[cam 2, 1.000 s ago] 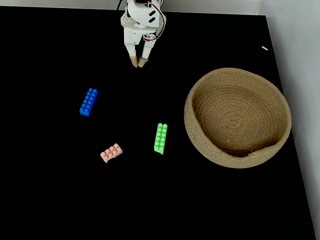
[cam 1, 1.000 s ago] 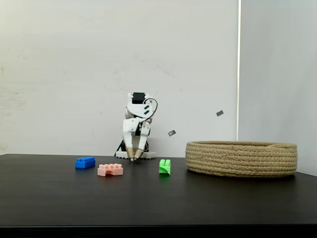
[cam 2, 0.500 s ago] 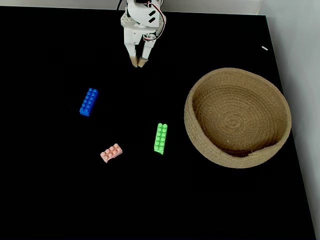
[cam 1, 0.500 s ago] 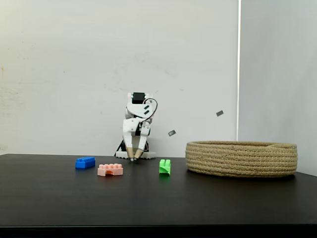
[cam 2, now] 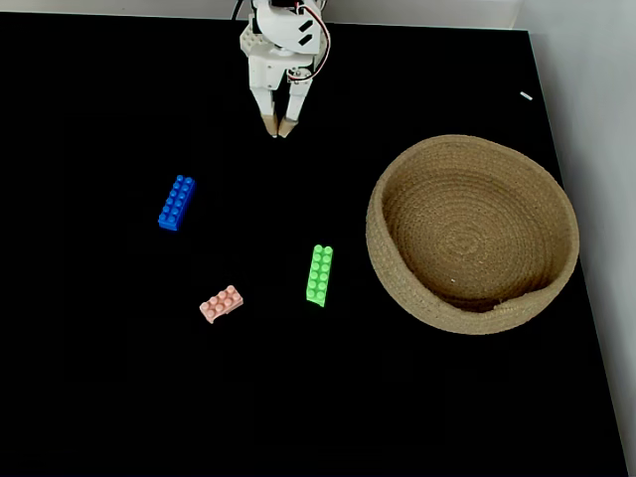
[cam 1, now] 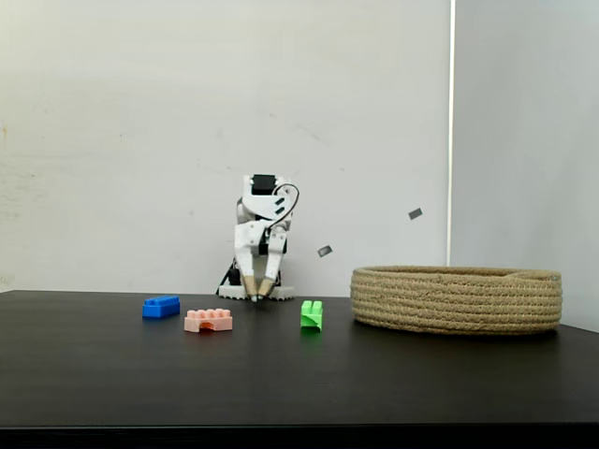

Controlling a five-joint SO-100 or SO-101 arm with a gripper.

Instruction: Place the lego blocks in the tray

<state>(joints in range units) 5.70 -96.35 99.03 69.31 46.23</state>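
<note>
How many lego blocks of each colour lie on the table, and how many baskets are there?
Blue lego block: 1
Pink lego block: 1
Green lego block: 1
Rope basket: 1, with nothing in it
Total: 4 things, 3 of them blocks

Three lego blocks lie on the black tabletop (cam 2: 119, 397): one blue brick (cam 2: 176, 203), one salmon-pink brick (cam 2: 221, 303) and one green brick (cam 2: 319, 275). There is one round rope tray (cam 2: 397, 268). One arm carries one pincer (cam 2: 279, 129).
</note>
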